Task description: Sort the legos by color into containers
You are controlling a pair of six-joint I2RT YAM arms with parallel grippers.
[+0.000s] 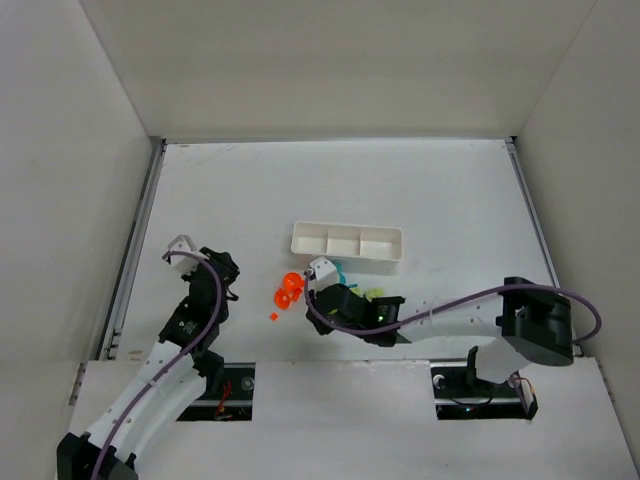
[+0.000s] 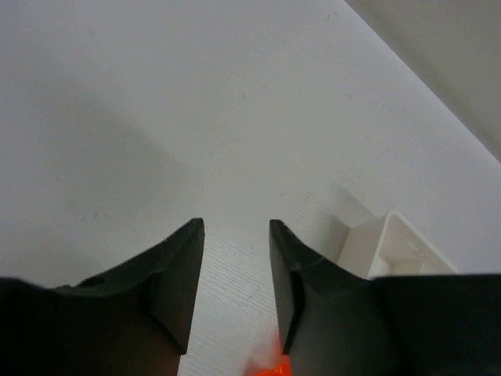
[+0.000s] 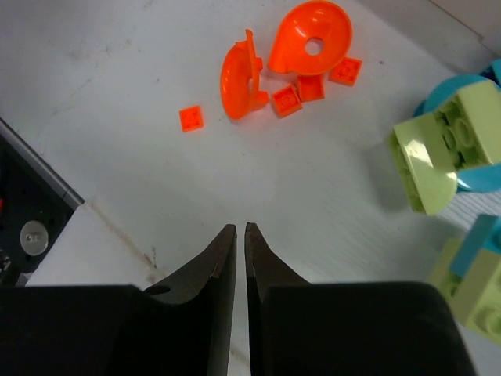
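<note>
The white three-compartment tray (image 1: 346,243) stands mid-table, and its corner shows in the left wrist view (image 2: 391,244). Orange-red legos (image 1: 290,288) lie in front of its left end, with one tiny square (image 1: 273,316) apart. In the right wrist view they are a round dish (image 3: 311,37), a curved piece (image 3: 239,76) and several small squares (image 3: 191,118). Yellow-green pieces (image 3: 430,153) and cyan pieces (image 3: 458,90) lie to their right. My right gripper (image 3: 240,228) is shut and empty, just short of the orange pieces (image 1: 312,300). My left gripper (image 2: 236,227) is open and empty, left of them (image 1: 225,270).
The table's near edge and a dark cutout (image 3: 23,227) show at the lower left of the right wrist view. White enclosure walls (image 1: 70,200) surround the table. An orange piece (image 2: 270,366) peeks between my left fingers at the frame's bottom.
</note>
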